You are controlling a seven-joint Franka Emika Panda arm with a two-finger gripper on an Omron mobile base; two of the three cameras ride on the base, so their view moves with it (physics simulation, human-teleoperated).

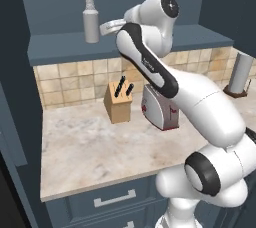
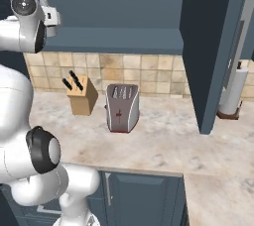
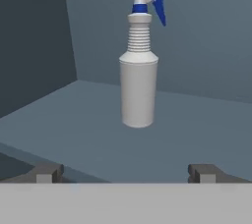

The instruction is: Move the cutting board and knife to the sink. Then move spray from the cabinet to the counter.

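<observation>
Right, the slim grey-white spray bottle w/ blue trigger (image 3: 139, 88) stands upright on the slate-blue cabinet's shelf ledge (image 1: 60, 49). Pincer (image 3: 125, 171) is wide, holding nothing, lined up short of it. Best approach: straight in, clamp mid-body, keep it vertical.

Arm (image 1: 200, 107): glossy white rounded shells, fat tubular links. Dark/black bands at joints, round black end caps w/ small centre mark. Black strip along forearm, tiny lettering, prob. a logo, unreadable. Finger tips (image 3: 48, 173): small, blocky, dark grey.
</observation>
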